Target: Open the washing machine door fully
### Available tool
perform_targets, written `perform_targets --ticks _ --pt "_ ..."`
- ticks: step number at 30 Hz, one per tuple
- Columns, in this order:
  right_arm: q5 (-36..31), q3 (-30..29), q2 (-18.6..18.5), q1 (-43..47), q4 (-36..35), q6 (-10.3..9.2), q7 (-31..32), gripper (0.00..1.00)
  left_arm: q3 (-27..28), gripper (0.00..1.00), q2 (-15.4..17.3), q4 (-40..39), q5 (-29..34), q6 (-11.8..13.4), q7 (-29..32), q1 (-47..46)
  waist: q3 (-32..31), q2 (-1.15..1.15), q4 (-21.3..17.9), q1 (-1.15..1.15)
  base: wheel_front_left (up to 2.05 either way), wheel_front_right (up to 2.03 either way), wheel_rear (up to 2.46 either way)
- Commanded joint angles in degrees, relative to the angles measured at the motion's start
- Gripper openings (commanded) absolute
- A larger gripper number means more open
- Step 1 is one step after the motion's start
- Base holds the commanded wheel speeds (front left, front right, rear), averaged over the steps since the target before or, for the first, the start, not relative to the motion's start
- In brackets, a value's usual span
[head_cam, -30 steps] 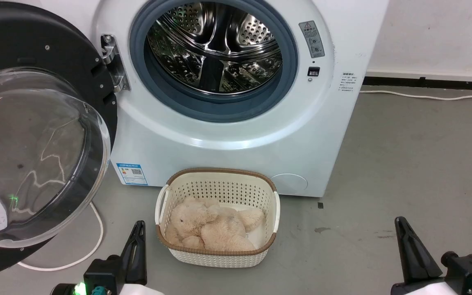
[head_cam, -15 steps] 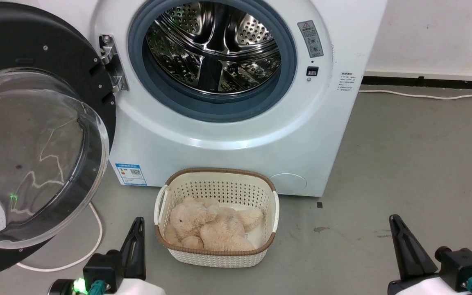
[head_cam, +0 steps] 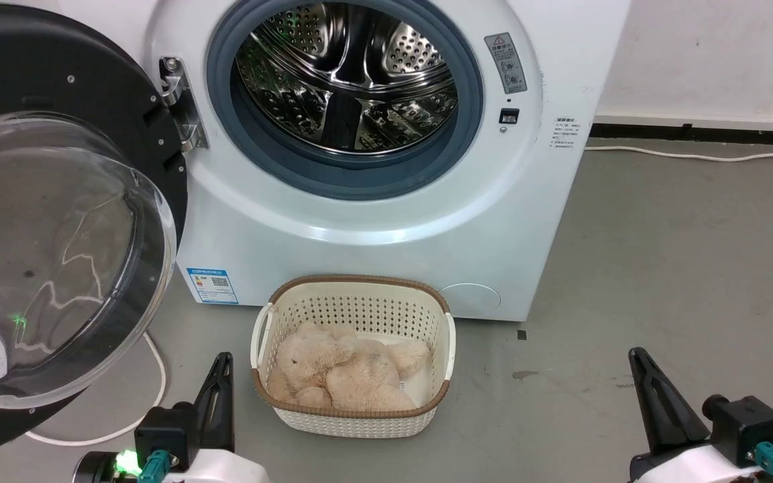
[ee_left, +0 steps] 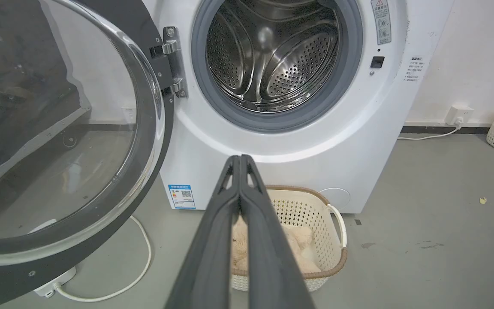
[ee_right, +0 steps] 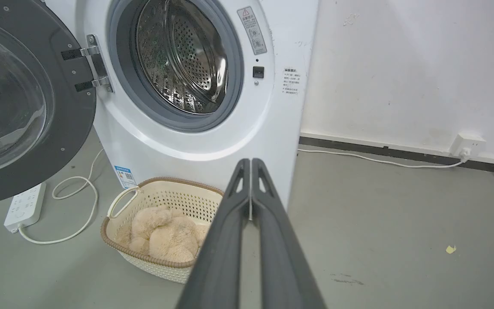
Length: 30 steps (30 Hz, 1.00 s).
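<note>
Foreground: the left gripper [head_cam: 224, 362] and right gripper [head_cam: 638, 355] point up from the lower corners, each with its fingers pressed together on nothing. A cream basket [head_cam: 353, 285] holding a plush toy [head_cam: 339, 372] lies between them. Behind it, the washing machine [head_cam: 373, 235] shows its steel drum [head_cam: 353, 74] uncovered; the washing machine door [head_cam: 44, 60] stands open on its hinge [head_cam: 182, 107], up and left of the left gripper, clear of both jaws.

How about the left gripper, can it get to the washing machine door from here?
Probably yes. The left gripper, shut, sits beside the door, right of its lower edge, with floor between; the basket lies on its other side.
</note>
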Motion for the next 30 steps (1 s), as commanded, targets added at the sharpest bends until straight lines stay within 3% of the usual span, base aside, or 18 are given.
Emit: perform_targets --ticks 1,30 --pt "-0.48 0.13 0.16 -0.95 0.14 -0.03 0.36 0.00 0.35 0.00 -0.39 -0.15 0.66 -0.36 0.35 -0.98 0.00 0.00 -0.02 0.00 0.00 0.00 0.00" --pt "-2.35 0.77 0.22 -2.88 0.57 -0.04 3.76 0.00 3.36 0.00 -1.92 -0.24 3.52 -2.85 3.73 -2.32 0.07 0.00 -0.45 0.00 0.00 0.00 0.00"
